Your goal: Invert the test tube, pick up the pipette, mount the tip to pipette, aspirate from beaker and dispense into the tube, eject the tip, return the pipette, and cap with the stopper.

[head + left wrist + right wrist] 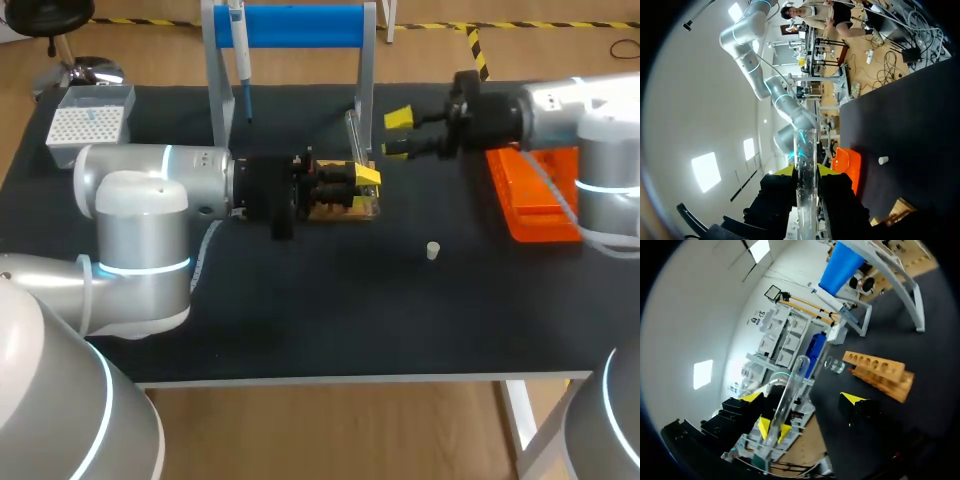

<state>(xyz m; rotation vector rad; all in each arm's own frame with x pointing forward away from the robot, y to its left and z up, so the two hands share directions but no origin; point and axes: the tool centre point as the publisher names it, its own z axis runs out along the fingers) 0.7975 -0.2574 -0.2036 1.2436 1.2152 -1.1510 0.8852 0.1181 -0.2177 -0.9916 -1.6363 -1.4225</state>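
A clear test tube is held level, front to back, above the wooden rack, and my left gripper is shut on its nearer part. In the left wrist view the tube is clamped between the yellow tips of that gripper. My right gripper is open just right of the tube, not touching it. In the right wrist view the tube is seen between the wide-apart fingers of my right gripper. The pipette hangs on the blue-barred stand. A small white stopper lies on the mat.
A white tip box sits at the back left. An orange tray lies at the right, under my right arm. A small glass beaker stands beside the rack.
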